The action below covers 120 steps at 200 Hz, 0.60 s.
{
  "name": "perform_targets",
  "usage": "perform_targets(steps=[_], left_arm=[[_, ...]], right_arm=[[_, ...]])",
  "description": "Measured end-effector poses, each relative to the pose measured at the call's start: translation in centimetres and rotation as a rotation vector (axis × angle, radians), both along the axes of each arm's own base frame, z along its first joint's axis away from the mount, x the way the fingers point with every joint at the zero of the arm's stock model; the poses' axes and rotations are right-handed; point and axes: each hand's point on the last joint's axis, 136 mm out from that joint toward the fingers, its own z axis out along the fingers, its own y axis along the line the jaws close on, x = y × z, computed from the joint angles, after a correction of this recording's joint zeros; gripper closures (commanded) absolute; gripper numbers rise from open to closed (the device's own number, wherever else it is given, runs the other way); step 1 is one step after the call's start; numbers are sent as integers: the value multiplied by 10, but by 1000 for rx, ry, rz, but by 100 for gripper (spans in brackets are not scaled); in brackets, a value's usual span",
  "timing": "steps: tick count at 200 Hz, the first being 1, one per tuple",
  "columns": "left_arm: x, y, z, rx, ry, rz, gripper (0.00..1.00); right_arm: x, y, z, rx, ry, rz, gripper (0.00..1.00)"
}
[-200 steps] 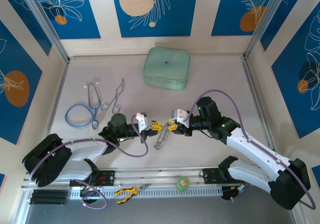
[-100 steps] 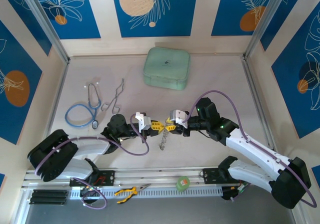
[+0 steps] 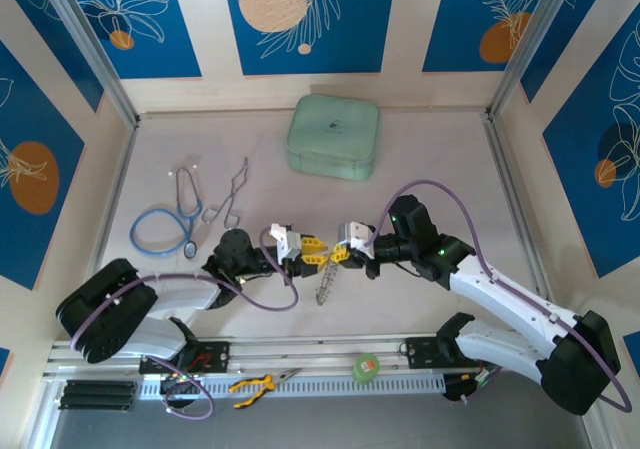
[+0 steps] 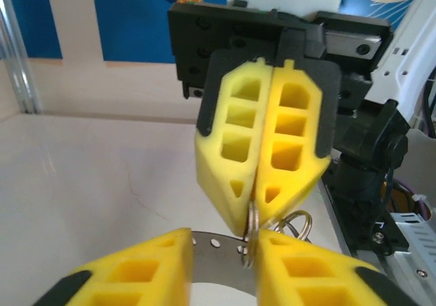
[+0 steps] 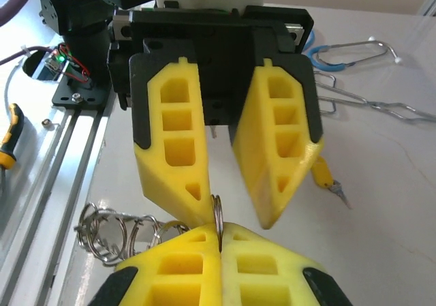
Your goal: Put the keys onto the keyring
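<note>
Yellow-handled pliers (image 3: 255,383) and a green tape roll (image 3: 367,368) sit on the rail nearest my arms, neither of them part of this job.

Just beyond, over the middle of the table (image 3: 450,169), the two tools meet nose to nose. My right gripper (image 5: 219,245) has its pads pressed flat together, pinching one thin loop of the keyring (image 5: 112,230) edge-on. The rest of the linked loops trail off to one side and hang towards the table. My left gripper (image 5: 235,207) faces it with its fingers spread either side of that same loop, and I see no contact there.

I judge the keyring light but awkward. Each loop is stiff, thin and probably slick against foam, while the chain as a whole is floppy and will swing with any jerk. The place to hold is a single loop across its flat, close to the pad tips.

A yellow-headed key (image 5: 325,176), if I read it right, lies on the table just behind the left finger. It looks flat and tiny; the plastic head is where I would take it.

Farther out are wire tongs (image 3: 230,197) and a blue stethoscope (image 3: 165,224), then a pale green case (image 3: 333,136) at the back.
</note>
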Motion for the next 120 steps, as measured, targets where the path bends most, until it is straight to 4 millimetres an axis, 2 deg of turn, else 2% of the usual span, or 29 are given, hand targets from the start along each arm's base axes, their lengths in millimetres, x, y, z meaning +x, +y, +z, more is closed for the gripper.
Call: perform_targets(steps=[66, 120], left_arm=[[7, 11, 9, 123, -84, 82, 61], [9, 15, -7, 223, -89, 96, 63]], right_arm=[[9, -3, 2, -153, -11, -26, 100], [9, -1, 4, -267, -52, -3, 100]])
